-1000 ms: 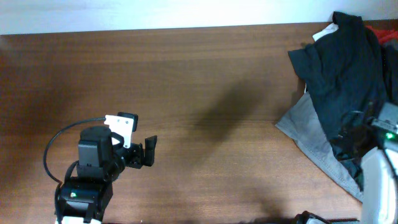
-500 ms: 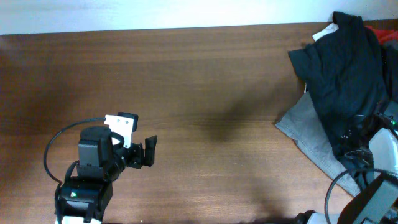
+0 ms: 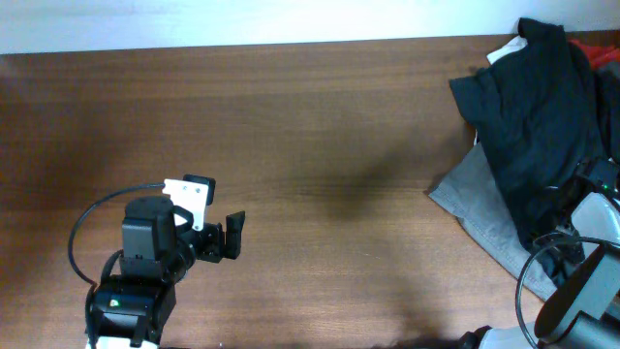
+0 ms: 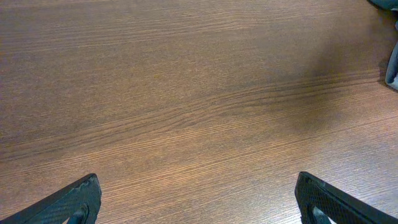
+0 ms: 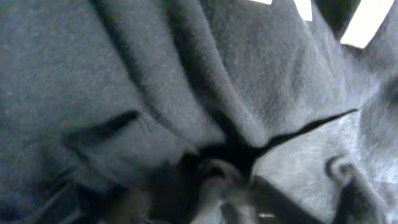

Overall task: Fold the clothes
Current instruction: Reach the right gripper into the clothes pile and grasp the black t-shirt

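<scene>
The black T-shirt (image 3: pixel 542 107) lies crumpled at the table's far right, draped over a grey garment. My right gripper (image 3: pixel 570 225) is pressed down into its lower part. In the right wrist view dark cloth (image 5: pixel 124 74) fills the frame, with white lettering (image 5: pixel 360 18) at the top right. The right gripper (image 5: pixel 217 186) shows there only as a blur sunk in the folds, so I cannot make out how its jaws stand. My left gripper (image 3: pixel 232 236) rests at the front left, far from the shirt. In the left wrist view the left gripper (image 4: pixel 199 205) is open over bare wood.
A grey garment (image 3: pixel 484 208) spreads out from under the shirt toward the table's middle; its corner (image 4: pixel 392 68) shows at the right edge of the left wrist view. Something white (image 3: pixel 509 50) and something red (image 3: pixel 596 48) lie at the back right corner. The wooden table (image 3: pixel 320 145) runs left.
The right arm has drawn toward the front right corner and dropped its gripper into the dark cloth. The left arm has not moved.
</scene>
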You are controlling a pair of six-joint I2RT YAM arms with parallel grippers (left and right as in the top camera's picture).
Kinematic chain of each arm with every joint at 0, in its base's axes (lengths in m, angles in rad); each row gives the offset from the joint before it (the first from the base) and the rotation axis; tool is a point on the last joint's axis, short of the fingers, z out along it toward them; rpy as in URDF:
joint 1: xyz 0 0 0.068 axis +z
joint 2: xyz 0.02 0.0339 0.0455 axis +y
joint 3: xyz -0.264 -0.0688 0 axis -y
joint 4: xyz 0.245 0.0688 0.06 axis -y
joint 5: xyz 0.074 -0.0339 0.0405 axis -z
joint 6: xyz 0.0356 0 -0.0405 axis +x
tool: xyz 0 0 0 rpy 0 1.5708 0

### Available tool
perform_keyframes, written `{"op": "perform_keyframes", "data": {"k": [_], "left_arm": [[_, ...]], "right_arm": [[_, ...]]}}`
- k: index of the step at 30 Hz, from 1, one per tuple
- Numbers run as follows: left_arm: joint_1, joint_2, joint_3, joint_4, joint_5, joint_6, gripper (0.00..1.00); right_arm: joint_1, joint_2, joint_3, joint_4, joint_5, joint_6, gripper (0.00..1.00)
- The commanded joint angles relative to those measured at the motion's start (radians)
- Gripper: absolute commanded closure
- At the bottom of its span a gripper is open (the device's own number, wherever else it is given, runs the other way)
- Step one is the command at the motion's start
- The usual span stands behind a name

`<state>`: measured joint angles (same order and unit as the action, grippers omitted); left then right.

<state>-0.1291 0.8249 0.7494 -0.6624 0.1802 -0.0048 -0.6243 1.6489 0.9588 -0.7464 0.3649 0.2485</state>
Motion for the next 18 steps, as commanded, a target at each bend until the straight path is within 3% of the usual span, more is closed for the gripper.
{"op": "perform_keyframes", "data": {"k": [1, 3, 8, 13, 18], "left_arm": [[-0.004, 0.003, 0.024, 0.003, 0.015, -0.011, 0.01], [-0.004, 0.003, 0.024, 0.003, 0.015, -0.011, 0.01], [-0.004, 0.003, 0.024, 0.011, 0.014, -0.011, 0.01], [-0.004, 0.003, 0.024, 0.047, 0.014, -0.011, 0.01], [-0.004, 0.003, 0.024, 0.087, 0.014, -0.011, 0.01]], "right_arm": [[-0.006, 0.002, 0.014, -0.002, 0.037, 0.016, 0.84], [-0.006, 0.002, 0.015, -0.001, 0.036, 0.015, 0.96], [-0.003, -0.014, 0.042, -0.029, -0.043, 0.014, 0.96], [0.051, -0.078, 0.197, -0.182, -0.244, -0.034, 0.96], [0.244, -0.166, 0.36, -0.343, -0.4, -0.122, 0.96]]}}
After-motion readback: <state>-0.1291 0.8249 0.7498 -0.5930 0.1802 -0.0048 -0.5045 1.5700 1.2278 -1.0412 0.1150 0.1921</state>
